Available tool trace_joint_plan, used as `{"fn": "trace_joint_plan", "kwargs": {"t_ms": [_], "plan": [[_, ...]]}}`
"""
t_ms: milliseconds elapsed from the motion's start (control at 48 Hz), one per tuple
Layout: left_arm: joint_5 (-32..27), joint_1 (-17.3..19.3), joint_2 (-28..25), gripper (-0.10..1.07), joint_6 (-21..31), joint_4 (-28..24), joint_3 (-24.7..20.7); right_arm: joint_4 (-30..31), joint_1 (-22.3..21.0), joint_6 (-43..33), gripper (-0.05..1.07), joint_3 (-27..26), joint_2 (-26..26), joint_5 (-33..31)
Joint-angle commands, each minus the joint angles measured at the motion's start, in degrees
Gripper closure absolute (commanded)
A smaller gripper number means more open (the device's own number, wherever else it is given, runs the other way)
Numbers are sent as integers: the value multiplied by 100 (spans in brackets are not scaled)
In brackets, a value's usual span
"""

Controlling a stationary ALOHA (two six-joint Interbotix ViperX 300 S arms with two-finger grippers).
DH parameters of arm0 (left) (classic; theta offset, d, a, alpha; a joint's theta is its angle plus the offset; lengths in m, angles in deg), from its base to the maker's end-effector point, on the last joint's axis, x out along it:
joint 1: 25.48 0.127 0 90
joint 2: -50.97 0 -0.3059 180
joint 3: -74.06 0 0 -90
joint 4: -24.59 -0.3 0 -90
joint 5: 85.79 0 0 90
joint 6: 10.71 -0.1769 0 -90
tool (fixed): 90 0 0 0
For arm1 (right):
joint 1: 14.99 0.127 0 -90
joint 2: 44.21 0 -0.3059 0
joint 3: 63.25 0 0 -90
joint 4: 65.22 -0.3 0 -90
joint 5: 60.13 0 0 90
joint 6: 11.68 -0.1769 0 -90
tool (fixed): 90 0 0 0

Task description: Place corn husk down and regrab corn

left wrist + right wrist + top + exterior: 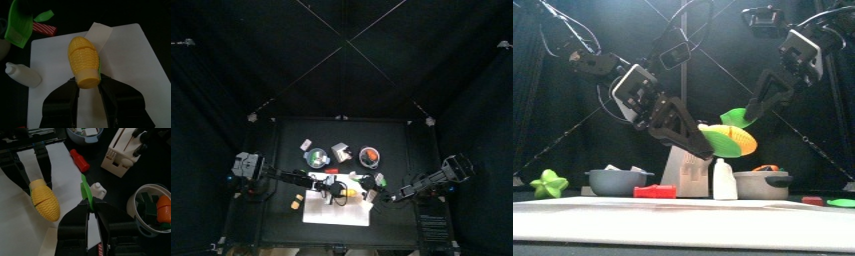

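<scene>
— Our left gripper (87, 92) clamps the corn (84, 61) by its cut base, above the white board (143, 65). The cob's long axis runs straight out from the jaws, tip leading.

— And our right gripper (87, 208) pinches the green husk (85, 190), just beside the cob. If we lower carelessly, the husk could snag the corn or the white bottle (23, 75).

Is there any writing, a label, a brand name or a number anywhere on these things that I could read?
None can be read in any view.
Small white bottle: its surface is plain.
Corn and green husk: no print.
White holder: no lettering shows.
Red-and-white striped thing: stripes only, no words.
</scene>
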State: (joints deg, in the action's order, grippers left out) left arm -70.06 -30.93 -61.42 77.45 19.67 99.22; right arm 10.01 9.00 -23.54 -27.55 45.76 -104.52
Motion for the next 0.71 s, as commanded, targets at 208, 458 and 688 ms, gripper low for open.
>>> {"fn": "trace_joint_plan", "kwargs": {"t_ms": [208, 458, 688], "plan": [[35, 18, 158, 46, -9, 18, -53, -466, 53, 18, 54, 62, -290, -105], [-9, 18, 237, 46, -9, 18, 62, -1644, 202, 18, 54, 387, -519, -149], [-53, 18, 404, 46, -9, 18, 246, -3190, 422, 26, 54, 703, -712, -88]]}}
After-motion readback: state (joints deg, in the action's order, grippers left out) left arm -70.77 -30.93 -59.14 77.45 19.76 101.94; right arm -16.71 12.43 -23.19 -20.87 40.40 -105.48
